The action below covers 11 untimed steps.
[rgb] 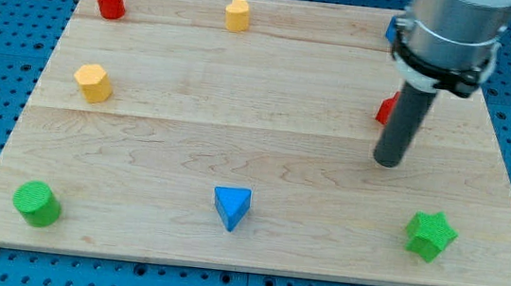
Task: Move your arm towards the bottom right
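In the camera view, our dark rod's tip (388,162) rests on the pale wooden board (268,116) at the view's right, just below a half-hidden red block (386,109). We have no jaws, only the rod. The green star-shaped block (430,236) lies nearer the bottom-right corner, so we judge most of the travel remains.

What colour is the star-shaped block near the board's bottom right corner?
Green. The green star-shaped block shows clearly in the camera view, below and right of my tip.
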Each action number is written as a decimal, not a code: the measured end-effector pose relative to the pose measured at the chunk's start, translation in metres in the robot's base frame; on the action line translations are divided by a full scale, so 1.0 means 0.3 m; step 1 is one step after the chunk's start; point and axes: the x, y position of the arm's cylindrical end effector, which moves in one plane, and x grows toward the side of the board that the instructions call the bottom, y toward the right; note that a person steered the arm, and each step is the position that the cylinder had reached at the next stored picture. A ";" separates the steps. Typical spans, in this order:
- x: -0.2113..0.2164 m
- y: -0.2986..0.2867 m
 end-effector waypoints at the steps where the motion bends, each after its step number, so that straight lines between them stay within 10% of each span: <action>1: 0.064 0.000; 3: 0.087 -0.177; 8: 0.217 0.480; 11: 0.362 0.194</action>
